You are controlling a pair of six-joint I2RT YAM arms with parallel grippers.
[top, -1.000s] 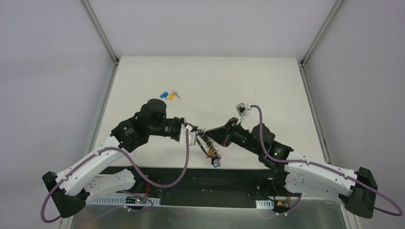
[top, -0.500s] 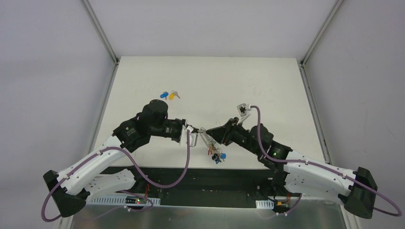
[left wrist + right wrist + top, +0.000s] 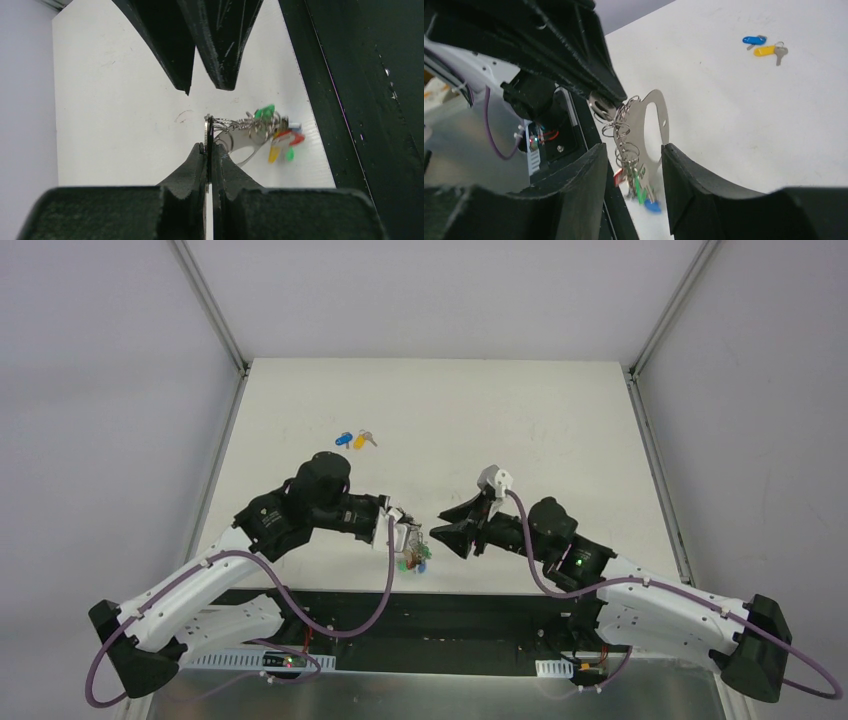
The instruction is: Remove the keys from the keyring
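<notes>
Your left gripper (image 3: 209, 147) is pinched tight on the keyring (image 3: 240, 137) top. It hangs long-axis down from that gripper, keys (image 3: 277, 142) lowest. Beside it your right gripper (image 3: 634, 150) has jaws parted, gripping nothing. The blue key (image 3: 754, 39) and yellow key (image 3: 766, 50) lie well beyond.

Top view: bright, flat, diffuse light from overhead. The table (image 3: 520, 420) is near white with no glare, and there are only faint soft shadows beside my arms near the keyring (image 3: 413, 545), which is too small and smeared there to resolve. Left wrist view: my left gripper (image 3: 209, 150) below the keyring is near-black and soft, the ring edge is crisp, the coloured keys (image 3: 277, 142) right of it are motion-blurred, and the table left of it is nearly blown out. Right wrist view: my right gripper (image 3: 634, 148) flanking the keyring is dark but fairly sharp, its ridges visible. The keyring's metal has a dull sheen, and the loose keys (image 3: 765, 46) far beyond it are fairly sharp.
</notes>
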